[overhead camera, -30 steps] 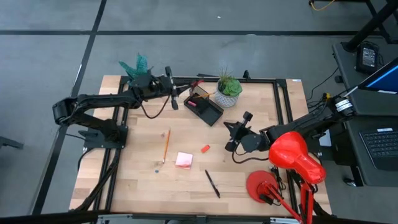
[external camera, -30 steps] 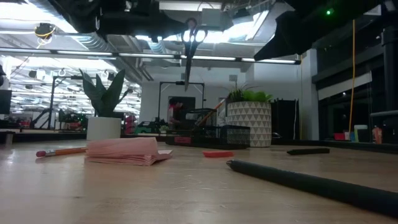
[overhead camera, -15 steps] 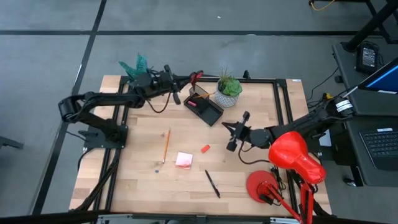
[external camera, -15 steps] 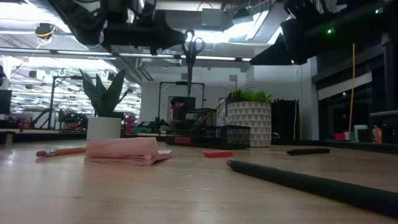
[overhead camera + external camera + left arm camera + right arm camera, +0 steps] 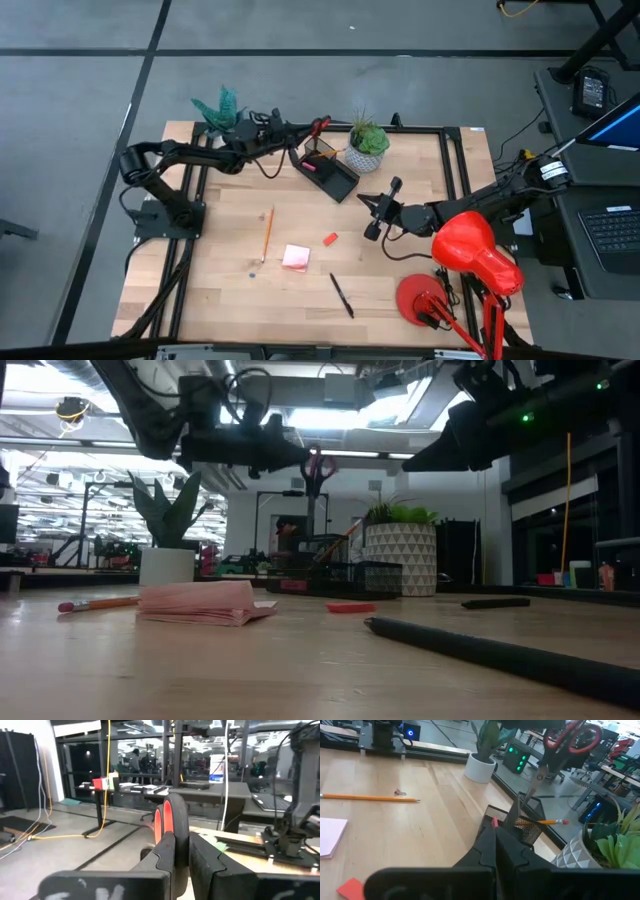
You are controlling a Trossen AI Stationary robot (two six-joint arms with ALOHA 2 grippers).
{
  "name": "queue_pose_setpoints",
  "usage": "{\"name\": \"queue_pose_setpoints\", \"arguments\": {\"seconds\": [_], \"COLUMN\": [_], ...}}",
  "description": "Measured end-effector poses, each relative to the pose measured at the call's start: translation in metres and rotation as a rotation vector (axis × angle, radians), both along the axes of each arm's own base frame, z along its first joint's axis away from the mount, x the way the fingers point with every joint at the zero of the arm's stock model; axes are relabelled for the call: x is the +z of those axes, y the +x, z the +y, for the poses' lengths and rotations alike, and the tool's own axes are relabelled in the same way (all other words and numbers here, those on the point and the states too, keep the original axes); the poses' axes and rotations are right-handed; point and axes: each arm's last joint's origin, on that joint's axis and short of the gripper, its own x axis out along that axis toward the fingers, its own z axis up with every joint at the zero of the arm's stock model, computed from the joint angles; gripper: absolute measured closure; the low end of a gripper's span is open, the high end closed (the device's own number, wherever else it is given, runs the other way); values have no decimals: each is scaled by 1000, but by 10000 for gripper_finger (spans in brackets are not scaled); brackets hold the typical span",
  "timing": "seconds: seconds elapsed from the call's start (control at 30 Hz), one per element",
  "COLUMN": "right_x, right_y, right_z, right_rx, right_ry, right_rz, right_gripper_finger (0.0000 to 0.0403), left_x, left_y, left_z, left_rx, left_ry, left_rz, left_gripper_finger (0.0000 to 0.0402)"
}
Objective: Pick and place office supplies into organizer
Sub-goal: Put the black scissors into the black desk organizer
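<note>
Above organizer point(image 5: 328, 170), left gripper point(image 5: 300, 127) pinching scissors point(image 5: 316, 125)

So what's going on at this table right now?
The left gripper holds the red-handled scissors above the black organizer, blades pointing down toward its upright compartment. The right gripper hangs shut and empty over the table middle. A pencil, sticky-note pad, eraser and pen lie on the table.

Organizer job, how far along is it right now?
Done: one pencil stands in the organizer. In hand: the left gripper holds the scissors above it. Left on the table: pencil, sticky-note pad, eraser, pen. The right gripper hangs shut, empty.
</note>
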Motion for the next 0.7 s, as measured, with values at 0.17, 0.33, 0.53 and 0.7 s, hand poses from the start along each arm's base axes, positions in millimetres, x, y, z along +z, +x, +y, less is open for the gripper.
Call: {"name": "queue_pose_setpoints", "arguments": {"seconds": [0.17, 0.33, 0.53, 0.7], "right_x": [-1, -1, -1, -1], "right_y": [0, 0, 0, 0], "right_z": [0, 0, 0, 0], "right_rx": [0, 0, 0, 0], "right_ry": [-2, -2, -4, -5], "right_rz": [7, 8, 13, 16], "right_gripper_finger": [402, 403, 403, 403], "left_x": [-15, -25, -33, -36], "left_y": [6, 10, 12, 12], "left_z": [4, 7, 9, 9], "left_rx": [13, 14, 29, 44], "left_ry": [-14, -56, -90, -111], "left_rz": [18, -16, -14, -12], "left_gripper_finger": [378, 378, 377, 370]}}
